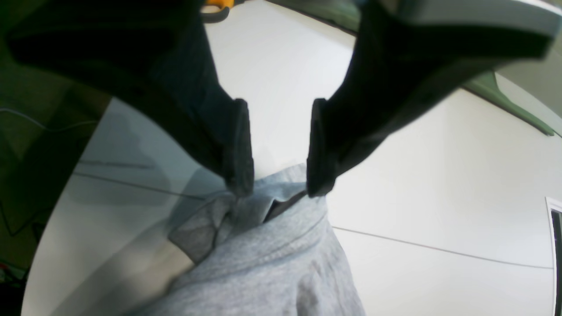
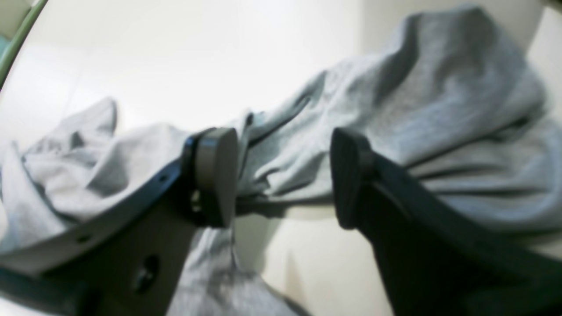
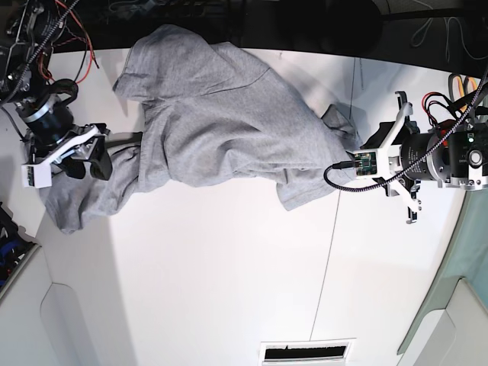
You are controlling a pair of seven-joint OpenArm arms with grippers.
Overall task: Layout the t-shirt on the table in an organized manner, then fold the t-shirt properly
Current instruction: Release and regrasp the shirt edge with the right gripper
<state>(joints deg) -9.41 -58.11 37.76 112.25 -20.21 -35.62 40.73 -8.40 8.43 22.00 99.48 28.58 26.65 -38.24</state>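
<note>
The table [image 3: 229,274] is a wide matte white top with a thin dark seam running across it, dark floor and loose cables showing past its far edge. The t-shirt [image 3: 221,114] lies crumpled along that far edge, stretched between my two arms. One end spills over the table's edge beside my right arm, the other trails into a small bunch of cloth just in front of my left arm.

My left gripper [image 1: 279,147] stands spread, its jaws apart over a rumpled hem or sleeve of grey cloth, holding nothing. My right gripper [image 2: 283,175] is spread as well, with a fold of the shirt lying in the gap between the pads but not pinched.

As I judge it, the layout is barely begun. The shirt is pulled roughly lengthwise, yet it is creased and doubled over itself, and the sleeves are not squared out. Flattening it comes first, then all of the folding.

I can read no lettering, brand or label. The side facing up is plain heather grey, and a dark strip inside one fold in my left wrist view is too small to make out.
</note>
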